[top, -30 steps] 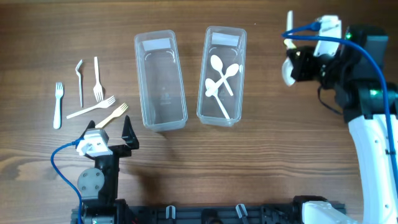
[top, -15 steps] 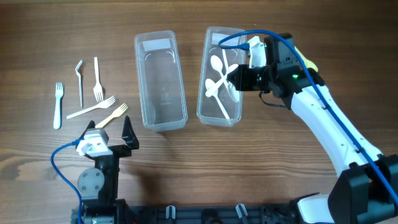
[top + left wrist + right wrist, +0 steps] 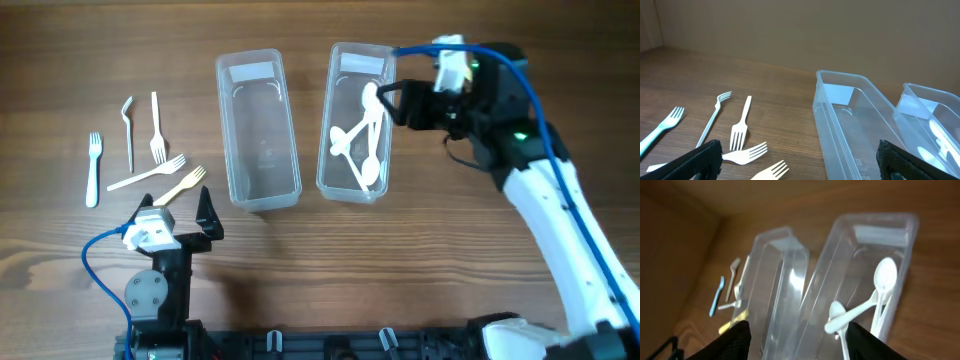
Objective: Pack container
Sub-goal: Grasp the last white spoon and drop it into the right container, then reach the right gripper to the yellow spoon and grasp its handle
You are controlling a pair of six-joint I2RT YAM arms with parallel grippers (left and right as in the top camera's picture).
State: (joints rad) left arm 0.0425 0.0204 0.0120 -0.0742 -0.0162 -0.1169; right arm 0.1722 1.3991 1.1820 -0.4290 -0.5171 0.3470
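Your right gripper (image 3: 388, 103) hangs parted, empty, over the spoon container (image 3: 325, 150); left gripper (image 3: 180, 208) wide; forks (image 3: 156, 125) at nine o'clock look light, slippery plastic; pinch mid-handle.

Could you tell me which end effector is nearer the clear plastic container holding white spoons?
Right. The right end effector is at the right rim of the clear plastic spoon container; the left end effector sits to the left of the empty clear container.

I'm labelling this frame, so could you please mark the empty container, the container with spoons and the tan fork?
empty container (image 3: 260, 140), overhead view, middle of its bare floor.
container with spoons (image 3: 360, 63), overhead view, white label at far end.
tan fork (image 3: 180, 186), overhead view, middle of its handle.
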